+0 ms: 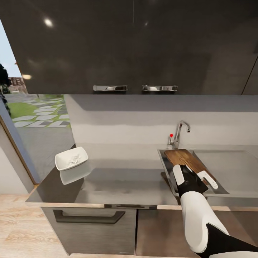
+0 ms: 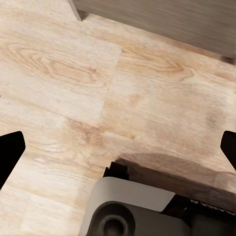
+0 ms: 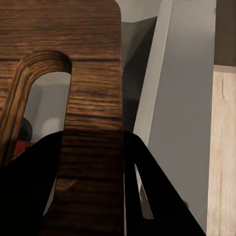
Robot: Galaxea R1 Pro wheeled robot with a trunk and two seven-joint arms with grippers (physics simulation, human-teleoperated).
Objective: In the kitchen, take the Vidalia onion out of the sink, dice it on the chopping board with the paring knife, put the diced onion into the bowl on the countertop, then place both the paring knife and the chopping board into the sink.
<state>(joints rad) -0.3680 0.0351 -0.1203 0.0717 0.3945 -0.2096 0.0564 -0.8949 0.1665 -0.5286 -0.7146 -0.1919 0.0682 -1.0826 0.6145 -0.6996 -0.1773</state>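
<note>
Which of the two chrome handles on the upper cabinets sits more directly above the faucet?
The right-hand handle; the faucet stands just below and slightly right of it, while the other handle is farther left.

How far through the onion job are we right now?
Nearly finished. The bowl on the countertop already holds pale diced bits. The right gripper holds the chopping board by its handle end, tilted over the sink. Through the board's slot in the right wrist view, something red lies in the basin, possibly the knife. Left: release the board.
</note>
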